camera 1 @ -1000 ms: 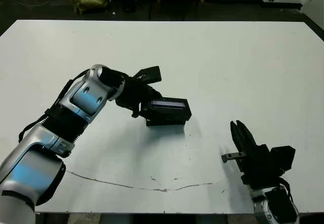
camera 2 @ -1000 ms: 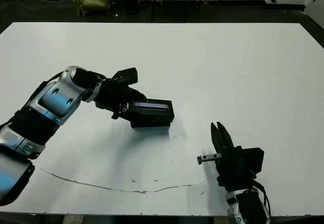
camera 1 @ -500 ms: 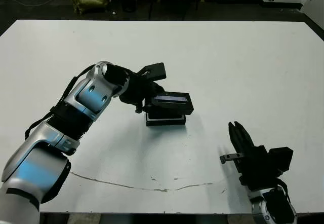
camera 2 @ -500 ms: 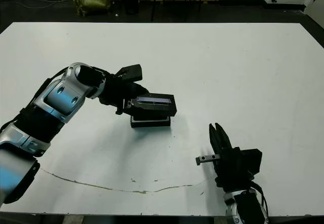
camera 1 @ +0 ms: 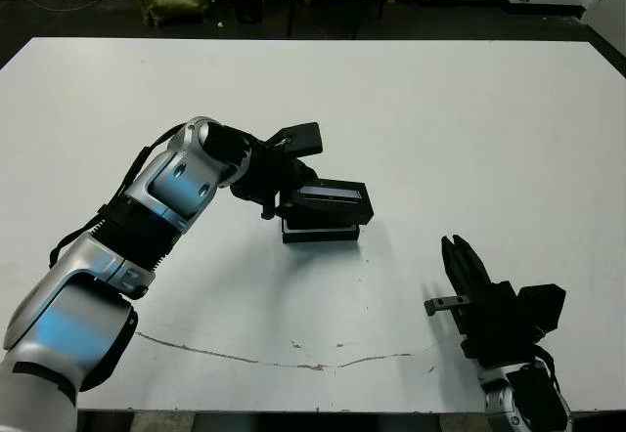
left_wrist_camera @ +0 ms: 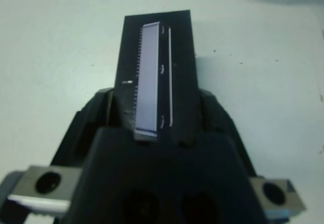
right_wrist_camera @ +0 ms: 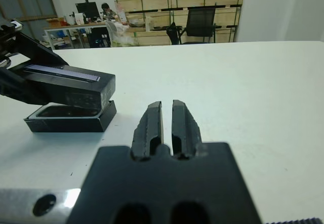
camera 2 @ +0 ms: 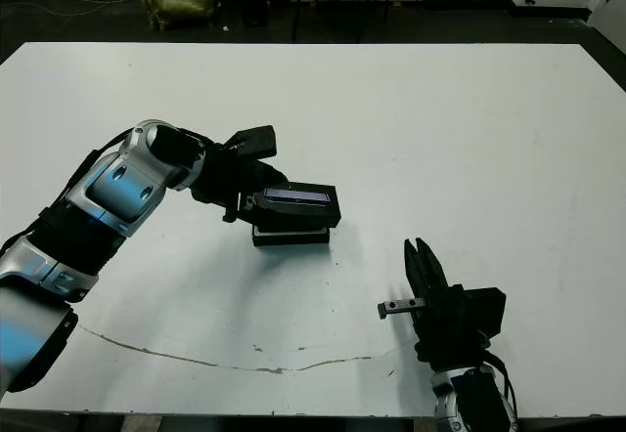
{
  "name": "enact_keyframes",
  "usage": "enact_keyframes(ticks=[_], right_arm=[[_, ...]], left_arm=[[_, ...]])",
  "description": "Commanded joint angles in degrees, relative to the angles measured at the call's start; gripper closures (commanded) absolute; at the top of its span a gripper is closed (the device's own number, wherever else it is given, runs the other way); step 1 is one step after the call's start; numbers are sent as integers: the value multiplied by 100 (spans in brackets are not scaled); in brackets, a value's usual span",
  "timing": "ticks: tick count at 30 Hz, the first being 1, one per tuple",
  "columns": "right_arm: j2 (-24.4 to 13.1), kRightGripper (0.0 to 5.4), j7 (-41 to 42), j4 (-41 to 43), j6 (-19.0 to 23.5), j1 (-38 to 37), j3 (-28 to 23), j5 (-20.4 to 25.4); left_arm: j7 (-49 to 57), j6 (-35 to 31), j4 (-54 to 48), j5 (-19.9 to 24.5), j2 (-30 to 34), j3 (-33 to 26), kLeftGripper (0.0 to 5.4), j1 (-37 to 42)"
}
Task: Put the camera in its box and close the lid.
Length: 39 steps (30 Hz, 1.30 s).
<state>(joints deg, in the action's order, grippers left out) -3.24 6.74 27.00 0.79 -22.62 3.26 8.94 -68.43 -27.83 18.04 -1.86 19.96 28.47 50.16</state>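
Note:
My left gripper (camera 1: 286,197) is shut on one end of the lid (camera 1: 333,197), a black shell with a silver-grey stripe (left_wrist_camera: 148,77). It holds the lid just over the box (camera 1: 318,232), which sits on the table near the middle. The lid is slightly tilted and apart from the box, as the right wrist view shows (right_wrist_camera: 66,84). Under it, a dark glossy face inside the box (right_wrist_camera: 66,123) looks like the camera (right_wrist_camera: 61,111); it is mostly hidden. My right gripper (camera 1: 456,254) is shut on nothing, near the front right edge, well apart from the box.
A thin dark crack line (camera 1: 254,356) runs along the white table (camera 1: 440,119) near its front edge. Chairs, boxes and a person (right_wrist_camera: 105,7) are far beyond the table's back edge.
A second ago the lid sat lower and hid most of the box. My left gripper has lifted it a little, so more of the box shows beneath. The right arm has barely moved.

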Motion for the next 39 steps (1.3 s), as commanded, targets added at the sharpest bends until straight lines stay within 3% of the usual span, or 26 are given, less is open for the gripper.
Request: enact_keyframes(ticks=[1, 13, 39], right_arm=[[33, 540, -121, 93, 262, -315, 16, -59], [50, 540, -180, 160, 402, -349, 25, 1], [39, 540, -124, 73, 268, -336, -5, 0]], left_arm=[[-41, -104, 34, -54, -9, 61, 274, 63], [-40, -46, 56, -104, -81, 85, 274, 16], [-2, -370, -24, -309, -101, 219, 274, 103]])
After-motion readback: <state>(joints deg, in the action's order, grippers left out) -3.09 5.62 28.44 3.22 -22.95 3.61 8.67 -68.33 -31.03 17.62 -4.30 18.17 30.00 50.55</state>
